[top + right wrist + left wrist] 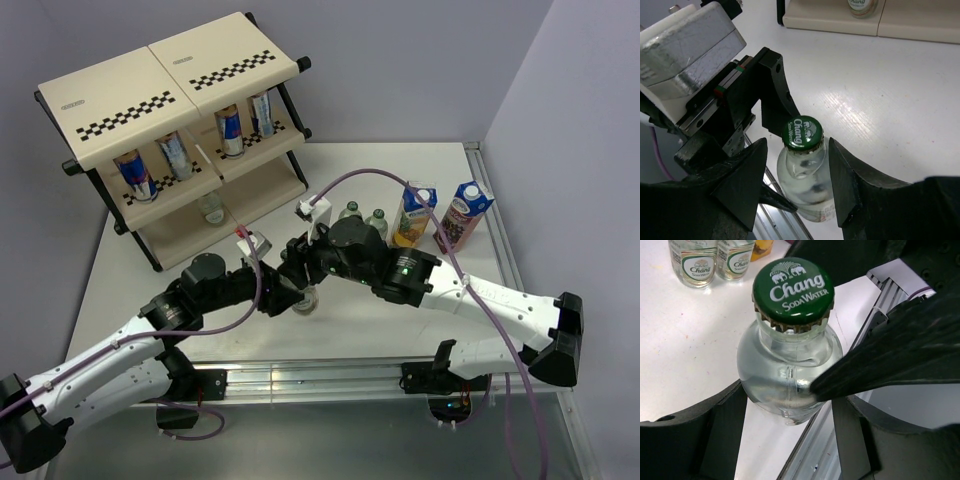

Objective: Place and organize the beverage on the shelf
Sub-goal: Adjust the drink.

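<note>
Here, in the top view, both arms meet at one small bottle (307, 300) held in the air near the middle of the table's (420, 165) near edge. The shelf (170, 75) at the far left corner has four cans (135, 175) on its middle level and a second bottle (211, 207) lower down.

In the left wrist view, the left gripper (787, 415) hugs the bottle's round belly.

In the right wrist view, the right gripper (797, 155) stands narrower, with a little gap on one side.

I think this is a hand-over. Next, the right gripper should close on the bottle, and later the left arm should carry the bottle beside the second bottle.
</note>
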`<state>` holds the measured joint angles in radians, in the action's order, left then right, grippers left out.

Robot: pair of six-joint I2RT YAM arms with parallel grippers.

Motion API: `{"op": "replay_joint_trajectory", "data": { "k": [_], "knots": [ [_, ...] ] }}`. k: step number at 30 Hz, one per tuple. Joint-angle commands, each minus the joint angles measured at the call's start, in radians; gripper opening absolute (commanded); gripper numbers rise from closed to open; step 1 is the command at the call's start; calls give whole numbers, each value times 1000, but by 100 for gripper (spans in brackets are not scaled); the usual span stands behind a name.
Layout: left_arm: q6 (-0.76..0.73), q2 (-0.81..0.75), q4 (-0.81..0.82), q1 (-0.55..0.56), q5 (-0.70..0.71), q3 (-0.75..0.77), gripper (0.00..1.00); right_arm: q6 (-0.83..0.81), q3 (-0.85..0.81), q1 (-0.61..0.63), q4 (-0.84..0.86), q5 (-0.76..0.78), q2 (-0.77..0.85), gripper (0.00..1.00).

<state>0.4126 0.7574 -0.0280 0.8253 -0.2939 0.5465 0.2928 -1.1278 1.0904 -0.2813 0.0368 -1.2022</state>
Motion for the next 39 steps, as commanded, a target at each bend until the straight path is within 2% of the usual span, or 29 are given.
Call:
{"op": "replay_joint_trajectory", "data": {
  "k": [1,4,7,9,10,11,12,14,17,18,21,24,28,33,36,37,38,39],
  "knots": [
    [11,-18,194,-2,-50,59,0,-26,-62,-1,13,12,-23,59],
    [11,-13,186,0,-59,64,0,-41,-92,0,-6,49,-60,59],
    [8,-10,181,-2,-62,64,0,-52,-92,0,4,67,-76,53],
    [8,-6,177,0,-60,69,1,-58,-90,0,19,61,-77,40],
    [8,-4,171,-2,-41,72,0,-61,-89,2,25,57,-74,20],
    [14,2,156,-2,-22,81,0,-64,-87,2,28,49,-71,8],
    [17,6,146,-2,-4,85,0,-63,-89,2,34,40,-68,0],
    [23,19,131,-2,39,99,0,-50,-81,5,54,40,-45,0],
    [29,20,143,-2,50,92,27,-3,-41,14,128,60,9,0],
    [31,20,157,-2,50,89,45,11,-24,14,160,61,22,0],
    [40,14,189,-2,52,70,66,60,-1,14,204,86,62,0],
    [51,8,221,0,58,49,64,97,-1,14,220,100,76,0],
    [63,-18,299,0,78,17,68,114,-26,14,205,74,56,0],
    [69,-70,385,-2,101,-63,86,132,-24,14,225,43,58,0],
    [71,-72,389,-2,114,-72,87,131,-32,14,231,35,56,0],
    [69,-67,389,-2,101,-74,85,126,-33,14,231,37,58,0],
    [63,-63,387,0,98,-74,78,123,-33,14,232,41,58,0],
    [64,-61,384,0,96,-76,78,118,-35,14,234,44,59,0]
  ]
}}
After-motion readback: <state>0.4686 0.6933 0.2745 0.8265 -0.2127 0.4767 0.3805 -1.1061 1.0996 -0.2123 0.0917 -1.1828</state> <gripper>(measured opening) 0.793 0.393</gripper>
